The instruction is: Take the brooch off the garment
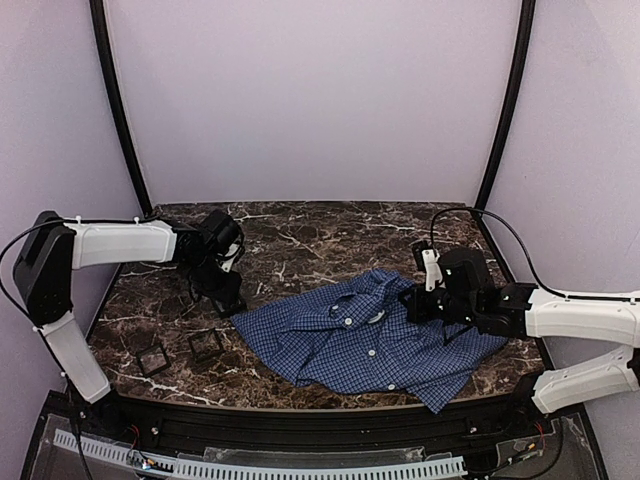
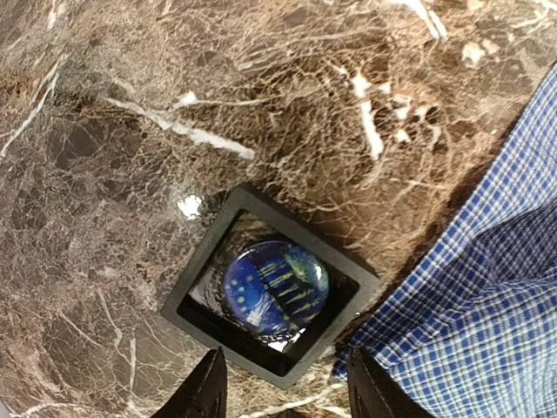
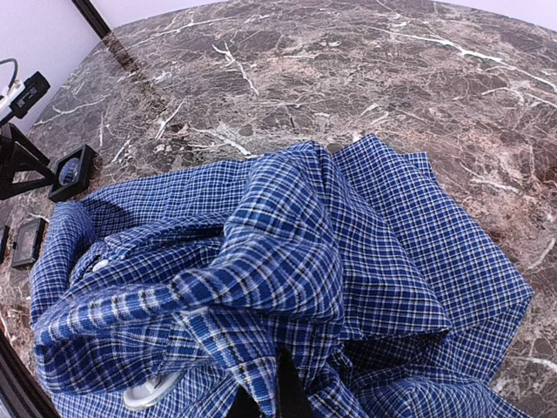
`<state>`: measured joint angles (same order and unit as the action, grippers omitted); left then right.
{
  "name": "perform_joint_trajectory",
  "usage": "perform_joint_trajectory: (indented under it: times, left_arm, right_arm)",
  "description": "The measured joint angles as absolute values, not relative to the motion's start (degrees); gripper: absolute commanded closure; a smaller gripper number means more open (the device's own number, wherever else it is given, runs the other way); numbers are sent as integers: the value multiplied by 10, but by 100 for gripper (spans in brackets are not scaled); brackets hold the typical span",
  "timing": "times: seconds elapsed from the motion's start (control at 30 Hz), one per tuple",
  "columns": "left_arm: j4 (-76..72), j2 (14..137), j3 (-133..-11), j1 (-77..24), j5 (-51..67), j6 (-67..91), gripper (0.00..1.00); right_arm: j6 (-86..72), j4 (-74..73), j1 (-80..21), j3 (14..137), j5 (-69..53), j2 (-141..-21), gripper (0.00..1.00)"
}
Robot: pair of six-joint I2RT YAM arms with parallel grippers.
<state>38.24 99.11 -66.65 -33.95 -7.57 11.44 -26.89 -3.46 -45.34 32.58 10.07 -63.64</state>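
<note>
The brooch (image 2: 274, 287) is a round blue glass dome with yellow-green strokes. It lies in a black square box (image 2: 204, 305) on the marble, just left of the shirt's edge (image 2: 487, 287). My left gripper (image 2: 287, 396) hangs over the box's near side, open and empty, with one fingertip on each side. It shows in the top view (image 1: 228, 300) at the shirt's left corner. The blue-and-white check shirt (image 1: 370, 345) lies crumpled at centre right. My right gripper (image 3: 278, 392) is shut on a bunched fold of the shirt (image 3: 287, 252); its fingers are mostly hidden by cloth.
Two more black square boxes (image 1: 152, 358) (image 1: 205, 345) sit near the front left. The box under the left gripper also shows in the right wrist view (image 3: 74, 170). A white button-like piece (image 3: 152, 390) lies in the shirt folds. Dark marble table (image 1: 330, 235) with walls behind.
</note>
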Motion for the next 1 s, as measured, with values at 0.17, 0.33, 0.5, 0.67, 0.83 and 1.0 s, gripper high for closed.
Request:
perform_joint_trajectory:
  times: [0.17, 0.33, 0.5, 0.67, 0.83, 1.0]
  left_arm:
    - [376, 968, -667, -340, -48, 121, 34]
    - [371, 947, -667, -340, -15, 118, 19]
    - [345, 908, -668, -342, 80, 96, 6]
    - [334, 883, -715, -396, 138, 59, 2]
    - [305, 881, -761, -482, 162, 45, 1]
    - [270, 889, -761, -533, 166, 57, 1]
  right_arm:
    - [-269, -35, -453, 326, 99, -636, 100]
    - [-265, -28, -453, 321, 81, -627, 100]
    - [-247, -8, -453, 315, 19, -605, 100]
    - [-246, 5, -453, 319, -33, -599, 100]
    - [-262, 7, -453, 336, -58, -606, 100]
    - [-278, 7, -453, 357, -62, -620, 100]
